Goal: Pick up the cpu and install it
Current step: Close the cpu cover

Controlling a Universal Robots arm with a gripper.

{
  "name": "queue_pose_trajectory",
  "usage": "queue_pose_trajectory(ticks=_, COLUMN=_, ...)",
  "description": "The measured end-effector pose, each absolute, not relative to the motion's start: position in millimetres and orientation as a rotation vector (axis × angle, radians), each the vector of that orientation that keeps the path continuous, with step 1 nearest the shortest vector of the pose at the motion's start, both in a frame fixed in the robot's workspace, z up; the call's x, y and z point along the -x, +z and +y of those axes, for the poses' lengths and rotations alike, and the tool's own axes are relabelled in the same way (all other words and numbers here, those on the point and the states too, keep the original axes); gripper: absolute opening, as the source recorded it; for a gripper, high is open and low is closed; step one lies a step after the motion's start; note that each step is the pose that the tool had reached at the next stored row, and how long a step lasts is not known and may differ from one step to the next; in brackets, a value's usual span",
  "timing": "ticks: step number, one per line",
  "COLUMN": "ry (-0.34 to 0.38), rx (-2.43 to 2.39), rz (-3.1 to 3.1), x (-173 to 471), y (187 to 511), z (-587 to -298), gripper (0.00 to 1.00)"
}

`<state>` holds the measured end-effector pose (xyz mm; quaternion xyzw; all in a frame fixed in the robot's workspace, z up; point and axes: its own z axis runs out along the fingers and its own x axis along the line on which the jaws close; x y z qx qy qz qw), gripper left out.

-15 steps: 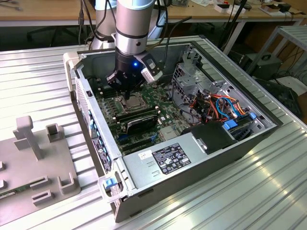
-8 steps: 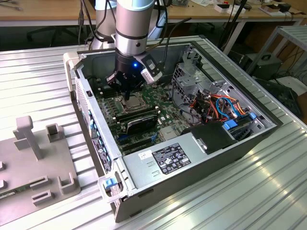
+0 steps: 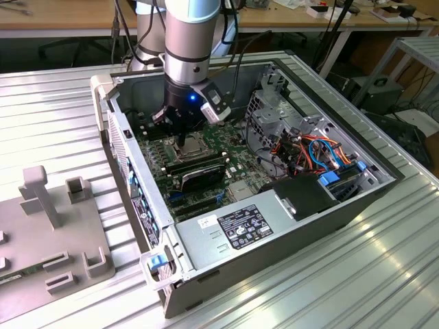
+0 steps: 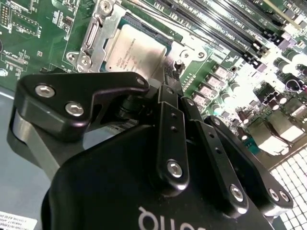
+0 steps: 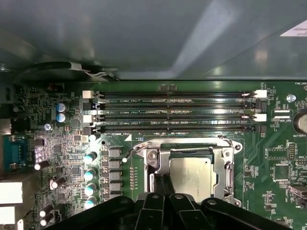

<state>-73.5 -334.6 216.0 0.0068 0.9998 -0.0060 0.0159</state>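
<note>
step: judged late install, seating check; cpu (image 5: pixel 189 173) lies flat in socket (image 5: pixel 226 160), not gripped
cpu place: mid board (image 5: pixel 280 158), just beside RAM slots (image 5: pixel 177 112); grey lid plain in both wrist views, level with the metal frame round it
jaws: together, nothing seen between them
gripper: (image 5: pixel 163 178) tips at the cpu's edge nearest the capacitors (image 5: pixel 89 172), over the socket frame; touching or just above, cannot tell
latch: cannot tell whether the frame is clamped down
doing it well: go straight down, light force only; no sideways drag across the lid, contacts under the chip likely bend easily; check all four chip edges sit inside the frame before any push; if chip looks tilted, lift and reseat, never force; keep tips off RAM slots and capacitors
risk: closed tips make a narrow contact, an off-centre push could tip the chip
arm pose: arm (image 3: pixel 192 48) near vertical over open case (image 3: pixel 226 277), wrist pointing straight down at the board, at the case end well apart from the PSU (image 3: pixel 240 226); black linkage folded in, low over the socket
</note>
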Motion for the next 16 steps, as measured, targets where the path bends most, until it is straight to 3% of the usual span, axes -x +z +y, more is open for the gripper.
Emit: queue_pose_trajectory(ticks=16, ry=-0.020, rx=-0.021, rz=3.110, x=73.6, y=206.1, z=-334.6, gripper=0.11)
